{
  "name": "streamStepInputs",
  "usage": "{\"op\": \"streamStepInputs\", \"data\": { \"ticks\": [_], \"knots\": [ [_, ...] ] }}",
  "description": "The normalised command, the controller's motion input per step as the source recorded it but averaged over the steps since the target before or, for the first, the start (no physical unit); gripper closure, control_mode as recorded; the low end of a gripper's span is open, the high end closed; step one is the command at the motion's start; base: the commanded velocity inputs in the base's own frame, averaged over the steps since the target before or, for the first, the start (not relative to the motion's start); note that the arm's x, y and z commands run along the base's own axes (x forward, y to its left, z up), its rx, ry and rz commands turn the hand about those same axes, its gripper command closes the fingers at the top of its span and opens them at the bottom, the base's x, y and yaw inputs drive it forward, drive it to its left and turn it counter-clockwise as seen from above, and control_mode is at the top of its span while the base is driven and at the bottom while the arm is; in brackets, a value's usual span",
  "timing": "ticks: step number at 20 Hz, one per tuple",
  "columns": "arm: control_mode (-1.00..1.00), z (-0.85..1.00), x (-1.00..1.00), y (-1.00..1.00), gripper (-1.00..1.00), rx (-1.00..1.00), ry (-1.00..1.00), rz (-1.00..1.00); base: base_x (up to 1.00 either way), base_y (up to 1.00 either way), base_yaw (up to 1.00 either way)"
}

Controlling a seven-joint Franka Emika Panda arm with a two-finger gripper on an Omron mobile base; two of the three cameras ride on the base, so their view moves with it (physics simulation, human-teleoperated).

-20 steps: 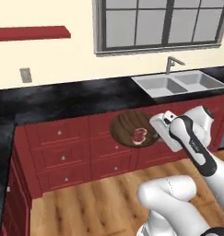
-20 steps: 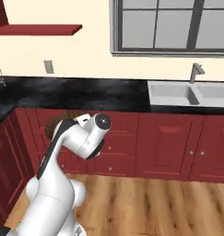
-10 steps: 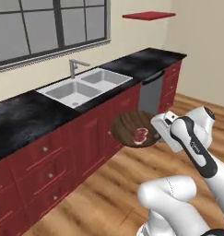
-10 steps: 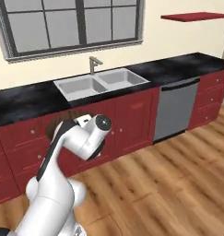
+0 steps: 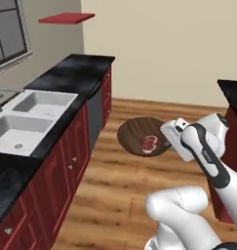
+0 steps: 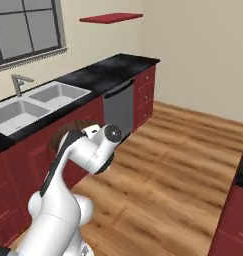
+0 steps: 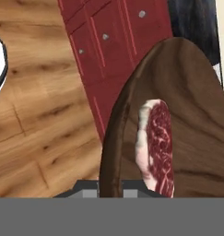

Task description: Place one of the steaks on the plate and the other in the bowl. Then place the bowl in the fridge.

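Bowl with 1 steak lying inside rides level above the wood floor, its rim pinched in our clenched hand; we judge the fridge is not yet ahead, so the bowl stays directly before the hand.

A black surface runs along the wall over dark red cabinets with small round knobs. Set into it is a grey double sink with a metal tap behind it, below a window with dark bars. A grey dishwasher front sits between the cabinets near the corner. High on the cream wall hangs a red shelf. The floor is light brown wooden planks.
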Motion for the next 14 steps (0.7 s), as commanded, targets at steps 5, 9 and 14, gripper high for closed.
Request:
{"op": "streamStepInputs", "data": {
  "ticks": [5, 9, 14],
  "knots": [
    [1.0, 0.0, 0.0, 0.0, 1.0, 0.0, 0.0, 0.0, 0.95, 0.41, -0.69],
    [1.0, 0.0, 0.0, 0.0, 1.0, 0.0, 0.0, 0.0, 0.95, 0.44, -0.7],
    [1.0, 0.0, 0.0, 0.0, 1.0, 0.0, 0.0, 0.0, 0.98, 0.61, -0.69]
  ]
}}
